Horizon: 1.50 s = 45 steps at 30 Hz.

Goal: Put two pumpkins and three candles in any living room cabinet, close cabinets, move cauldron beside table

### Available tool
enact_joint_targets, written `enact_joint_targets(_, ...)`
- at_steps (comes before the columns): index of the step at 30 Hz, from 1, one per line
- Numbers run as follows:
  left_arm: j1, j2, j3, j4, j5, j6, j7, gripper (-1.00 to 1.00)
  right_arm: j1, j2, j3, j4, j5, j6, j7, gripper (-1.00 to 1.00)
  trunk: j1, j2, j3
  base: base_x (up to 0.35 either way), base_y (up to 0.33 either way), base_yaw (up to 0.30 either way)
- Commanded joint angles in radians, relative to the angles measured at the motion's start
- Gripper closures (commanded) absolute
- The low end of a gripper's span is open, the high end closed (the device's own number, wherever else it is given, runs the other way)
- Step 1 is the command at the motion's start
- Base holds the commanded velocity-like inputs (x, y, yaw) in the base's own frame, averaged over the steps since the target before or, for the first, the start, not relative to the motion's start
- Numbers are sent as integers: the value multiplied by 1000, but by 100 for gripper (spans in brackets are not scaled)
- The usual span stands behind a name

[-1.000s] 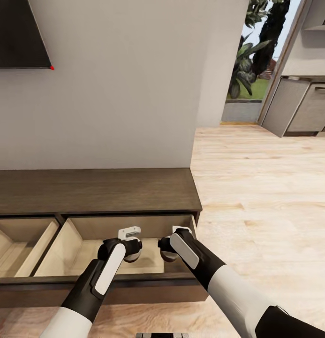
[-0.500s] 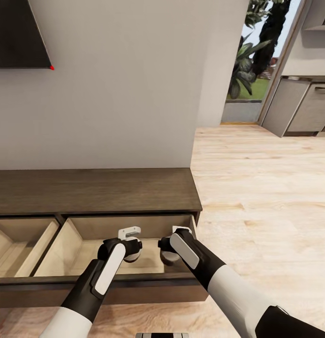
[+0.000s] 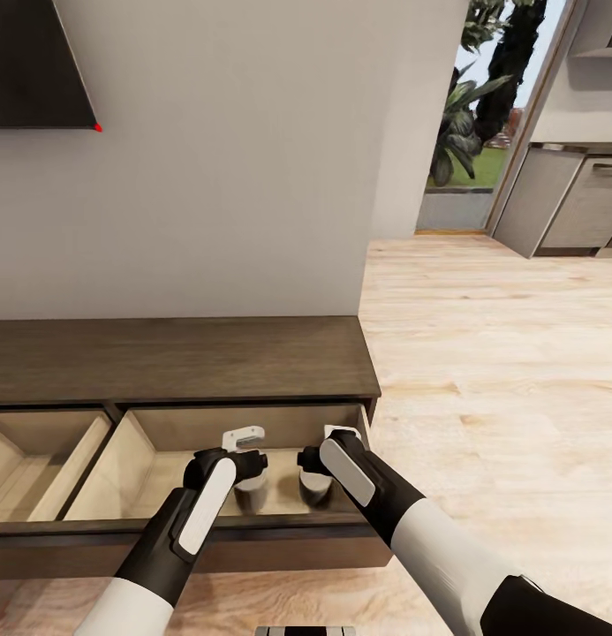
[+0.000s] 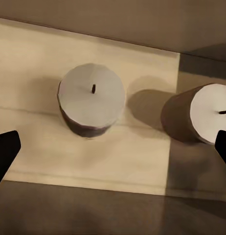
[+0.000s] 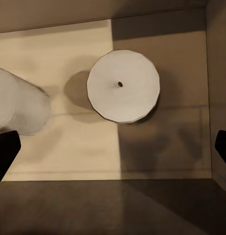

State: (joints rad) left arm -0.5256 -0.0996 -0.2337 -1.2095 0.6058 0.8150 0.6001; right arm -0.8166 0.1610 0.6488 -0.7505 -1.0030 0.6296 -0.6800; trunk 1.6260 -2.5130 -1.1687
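Note:
The cabinet (image 3: pixel 182 358) is a long low dark-brown unit against the wall, and both its drawers in view are pulled open. Two beige candles stand upright on the pale floor of the right drawer: one candle (image 3: pixel 251 491) (image 4: pixel 92 100) under my left gripper (image 3: pixel 250 463), the other candle (image 3: pixel 312 486) (image 5: pixel 124 85) under my right gripper (image 3: pixel 313 461). Both grippers hover above the candles with their fingers spread wide and nothing between them. In each wrist view the neighbouring candle (image 4: pixel 206 120) (image 5: pixel 17 107) stands close beside. The pumpkins and the cauldron are out of view.
The left drawer (image 3: pixel 32 459) is open too, with a pale interior. A dark screen (image 3: pixel 32 62) hangs on the wall above. Bare wooden floor (image 3: pixel 500 371) stretches to the right toward a doorway with plants and grey kitchen cupboards (image 3: pixel 570 203).
Both candles have dropped from between the grippers' fingers to the drawer floor. The arms have stayed in place.

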Motion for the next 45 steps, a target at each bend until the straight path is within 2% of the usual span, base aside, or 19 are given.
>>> enact_joint_targets(1,-1,1,-1,-1,11,1,10,-100,-1,-1,3,-1,-8,1,-9,-100,0,0,-1,0,0,0)
enact_joint_targets(41,-1,0,3,-22,14,4,7,-100,-1,-2,3,-13,-7,-1,-10,-100,-18,9,154,-17,0,0)
enact_joint_targets(45,-1,0,4,-22,14,4,7,-100,-1,-3,3,-15,-7,-35,-10,-100,-20,10,169,-5,0,0)
